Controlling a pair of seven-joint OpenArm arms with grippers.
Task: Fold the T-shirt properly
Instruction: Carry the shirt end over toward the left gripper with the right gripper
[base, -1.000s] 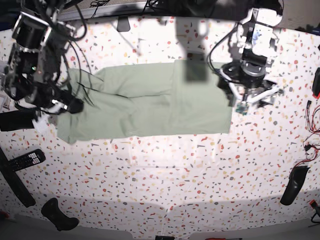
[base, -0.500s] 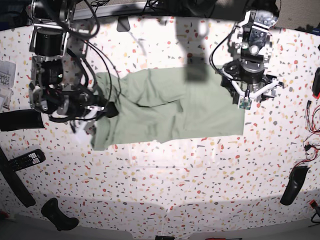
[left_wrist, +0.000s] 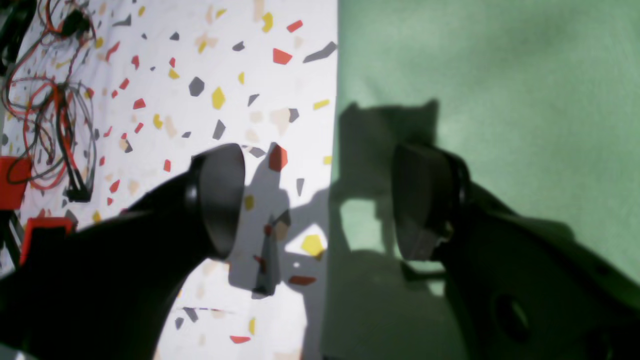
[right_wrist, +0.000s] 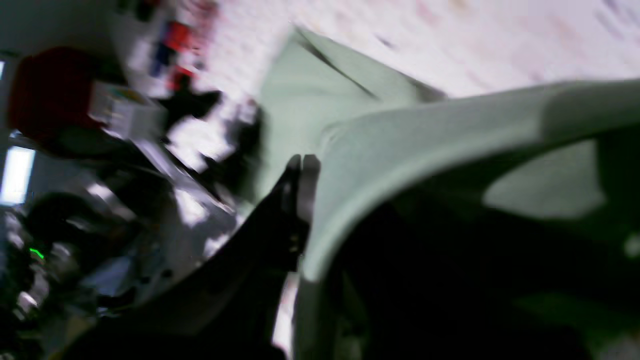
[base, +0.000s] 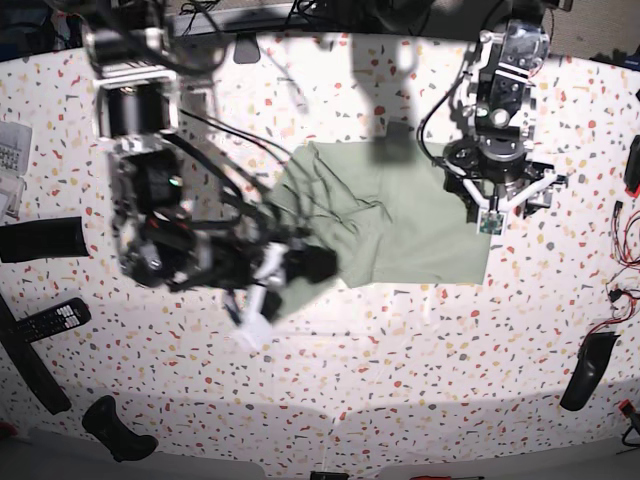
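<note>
Green T-shirt (base: 400, 215) edge (blurred) — right gripper (right_wrist: 300, 170) clamped

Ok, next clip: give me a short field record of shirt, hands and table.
shirt: T-shirt, pale green, partly folded, left end lifted
right hand: right hand shut on the shirt edge, cloth draped over it
left hand: left hand open, empty, straddling the shirt's straight edge
table: table, speckled white
clutter: remote, cables

Right tool (right_wrist: 300, 172) pinched on T-shirt (right_wrist: 400, 145) edge — fabric lifted, view blurred.
</note>
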